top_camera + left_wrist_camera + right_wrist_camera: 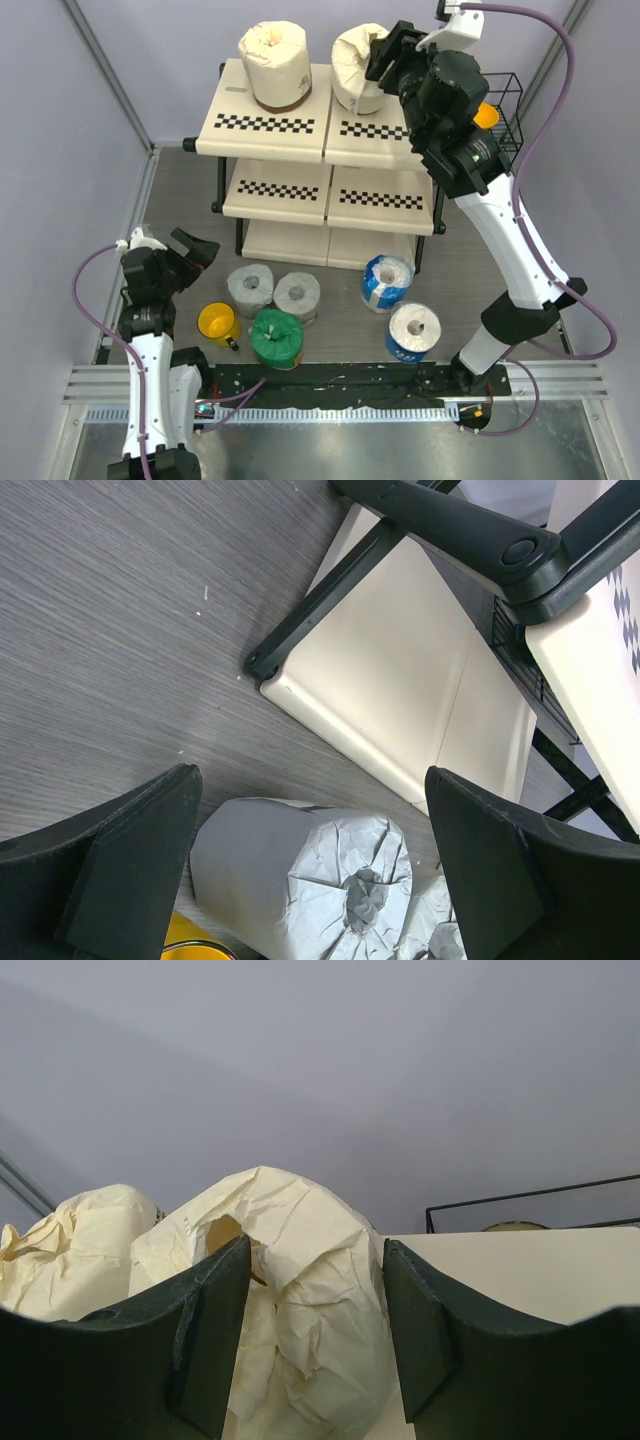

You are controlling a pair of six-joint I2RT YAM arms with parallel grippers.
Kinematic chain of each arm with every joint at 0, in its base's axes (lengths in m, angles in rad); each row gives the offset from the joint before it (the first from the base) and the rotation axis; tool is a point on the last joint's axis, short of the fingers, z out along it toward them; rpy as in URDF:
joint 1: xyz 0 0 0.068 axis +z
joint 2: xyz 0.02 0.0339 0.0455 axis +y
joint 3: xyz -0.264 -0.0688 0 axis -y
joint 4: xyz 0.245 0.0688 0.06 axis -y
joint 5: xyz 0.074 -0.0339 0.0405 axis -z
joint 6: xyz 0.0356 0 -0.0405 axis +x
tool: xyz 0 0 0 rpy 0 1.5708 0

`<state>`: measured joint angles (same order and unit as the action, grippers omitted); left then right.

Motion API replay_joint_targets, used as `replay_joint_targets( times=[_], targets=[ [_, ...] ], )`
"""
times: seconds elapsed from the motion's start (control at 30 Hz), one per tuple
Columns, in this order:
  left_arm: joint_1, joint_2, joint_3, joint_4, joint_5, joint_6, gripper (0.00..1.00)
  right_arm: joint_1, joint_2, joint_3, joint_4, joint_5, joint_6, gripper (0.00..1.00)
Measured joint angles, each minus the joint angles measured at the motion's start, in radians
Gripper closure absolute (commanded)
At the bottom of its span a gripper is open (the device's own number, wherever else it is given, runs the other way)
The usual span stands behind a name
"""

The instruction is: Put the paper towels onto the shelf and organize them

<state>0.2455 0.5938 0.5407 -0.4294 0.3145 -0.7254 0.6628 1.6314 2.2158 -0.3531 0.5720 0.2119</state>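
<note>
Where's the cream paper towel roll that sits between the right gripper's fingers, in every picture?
Top external: the right cream roll is at the top middle, on the right half of the shelf top board, in the right gripper.
Left wrist: not in it; only two grey rolls show.
Right wrist: centre, between the fingers.
Shared landmark: the shelf's cream boards, seen in all three views.
</note>
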Motion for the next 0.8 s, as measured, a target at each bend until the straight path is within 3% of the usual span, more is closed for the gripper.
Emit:
replay_joint_targets(
  times=[0.23,0.47,0.6,0.8],
  targets=[
    [0.0,0.0,0.0,0.0,0.0,0.0,0.0,-0.016,0.078,0.113,-0.044,-0.037,0.0,0.39],
    [0.0,0.0,0.0,0.0,0.0,0.0,0.0,-0.018,0.076,0.105,-0.061,-0.059,0.002,0.39],
    [0.0,0.0,0.0,0.0,0.0,0.0,0.0,-0.019,0.011,-0.001,-0.06,-0.101,0.009,0.39],
    [0.0,0.0,0.0,0.0,0.0,0.0,0.0,-0.019,-0.225,-0.285,-0.02,-0.215,0.058,0.36]
  ],
)
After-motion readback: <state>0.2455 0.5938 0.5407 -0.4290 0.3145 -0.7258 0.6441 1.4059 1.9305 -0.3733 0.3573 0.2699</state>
